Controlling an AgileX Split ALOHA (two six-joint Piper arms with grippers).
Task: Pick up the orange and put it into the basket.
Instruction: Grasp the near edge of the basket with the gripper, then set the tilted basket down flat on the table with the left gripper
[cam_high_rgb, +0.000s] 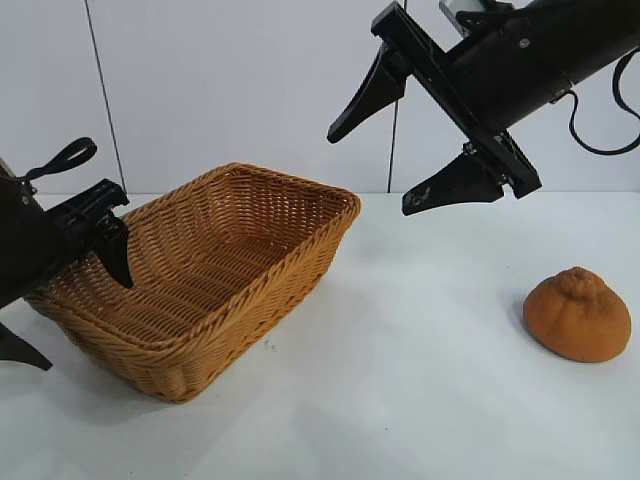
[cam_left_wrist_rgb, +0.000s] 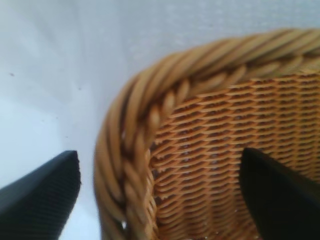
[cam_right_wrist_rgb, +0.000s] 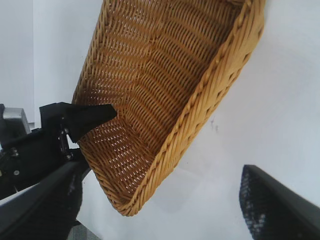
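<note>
Straddling the basket (cam_high_rgb: 215, 290) rim to steady it, the left claw (cam_high_rgb: 100, 240) is opened, while the right claw (cam_high_rgb: 420, 150) is held spread wide above the table.

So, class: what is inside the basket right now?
The basket holds only one finger of the open left pincer, straddling its rim. The orange lies outside; the near wall hides some floor.

I see a white table (cam_high_rgb: 400, 400) in front of me, and behind the table stands a pale wall (cam_high_rgb: 240, 90) with thin dark vertical seams.
</note>
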